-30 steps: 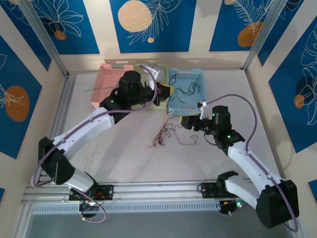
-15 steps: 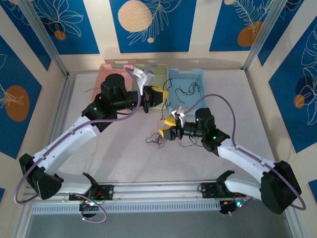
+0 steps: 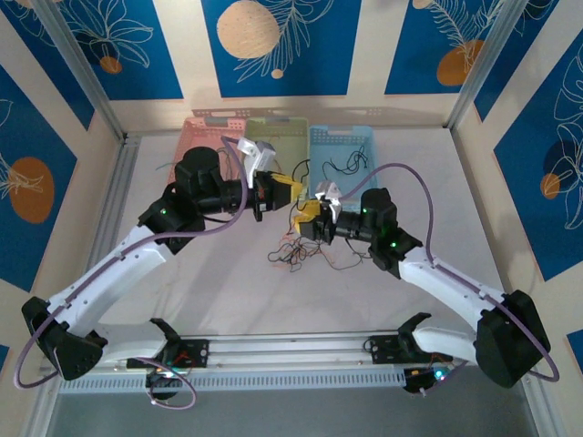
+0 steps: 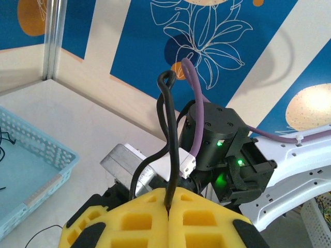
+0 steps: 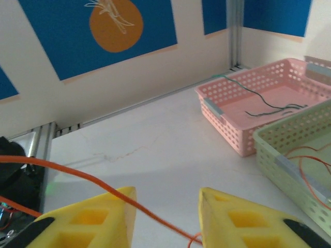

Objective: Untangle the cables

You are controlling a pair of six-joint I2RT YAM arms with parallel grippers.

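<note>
Right gripper nearer — cable between

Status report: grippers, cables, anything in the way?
Left gripper: jaws shut on black cable. Right gripper: jaws open astride orange cable. Tangle on table; nothing blocking.

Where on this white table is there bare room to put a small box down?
Two bare patches: between the tangle of thin black and orange cables and the near aluminium rail; and right of the light blue plastic basket, toward the side wall. Crowded: the middle, around the tangle.
</note>
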